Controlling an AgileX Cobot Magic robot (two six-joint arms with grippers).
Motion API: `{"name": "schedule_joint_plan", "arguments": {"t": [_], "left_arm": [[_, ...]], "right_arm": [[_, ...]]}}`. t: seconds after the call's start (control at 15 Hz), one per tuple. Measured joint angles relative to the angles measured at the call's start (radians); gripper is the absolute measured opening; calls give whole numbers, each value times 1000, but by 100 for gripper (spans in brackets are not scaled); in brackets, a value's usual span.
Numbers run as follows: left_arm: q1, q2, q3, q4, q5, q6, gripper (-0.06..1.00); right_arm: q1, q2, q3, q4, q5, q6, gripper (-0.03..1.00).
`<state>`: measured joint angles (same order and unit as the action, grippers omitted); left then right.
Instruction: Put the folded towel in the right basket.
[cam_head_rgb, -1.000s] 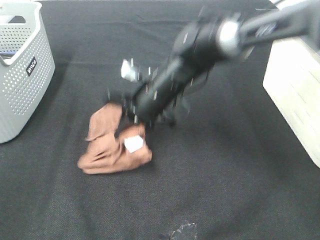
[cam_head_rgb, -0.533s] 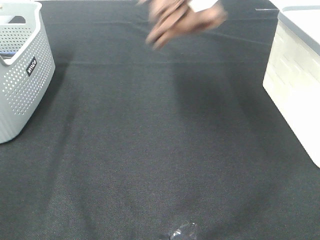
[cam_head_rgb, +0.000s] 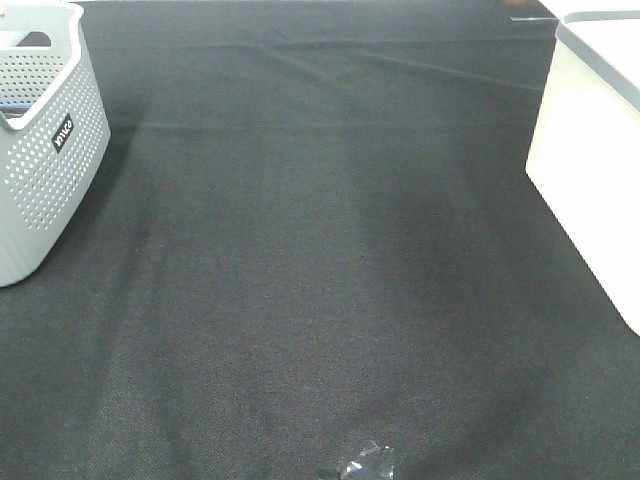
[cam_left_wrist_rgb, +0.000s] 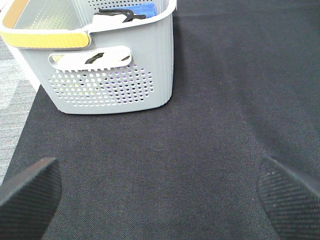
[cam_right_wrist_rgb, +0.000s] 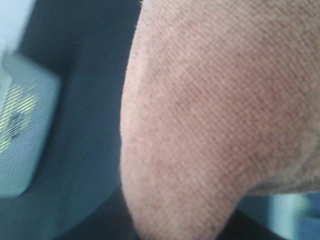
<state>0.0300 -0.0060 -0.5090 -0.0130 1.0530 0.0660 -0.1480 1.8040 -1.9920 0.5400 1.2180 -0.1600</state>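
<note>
The brown folded towel (cam_right_wrist_rgb: 220, 115) fills the right wrist view, hanging close to the camera above the black cloth. It hides my right gripper's fingers, and the gripper holds it up off the table. In the exterior high view neither the towel nor the right arm shows. The white right basket (cam_head_rgb: 590, 160) stands at the right edge of the table. My left gripper (cam_left_wrist_rgb: 160, 195) is open and empty, its two black fingertips (cam_left_wrist_rgb: 30, 192) low over the cloth.
A grey perforated basket (cam_head_rgb: 40, 150) stands at the left; the left wrist view (cam_left_wrist_rgb: 115, 75) shows it close by with items inside. A small shiny scrap (cam_head_rgb: 365, 462) lies near the front edge of the black cloth (cam_head_rgb: 320, 260).
The right arm lifted the towel off the cloth, carried it up and to the back right, and both have left the exterior high view.
</note>
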Motion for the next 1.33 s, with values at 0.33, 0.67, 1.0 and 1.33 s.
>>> {"name": "schedule_joint_plan", "arguments": {"t": [0.33,0.67,1.0,1.33], "left_arm": [[0,0,0,0,0,0,99],[0,0,0,0,0,0,99],[0,0,0,0,0,0,99],[0,0,0,1,0,0,99]], "right_arm": [[-182,42,0,-231,0,22,19],[-191,135,0,-444,1,145,40],[-191,140,0,-480,1,151,95],[-83,85,-8,-448,1,89,97]]}}
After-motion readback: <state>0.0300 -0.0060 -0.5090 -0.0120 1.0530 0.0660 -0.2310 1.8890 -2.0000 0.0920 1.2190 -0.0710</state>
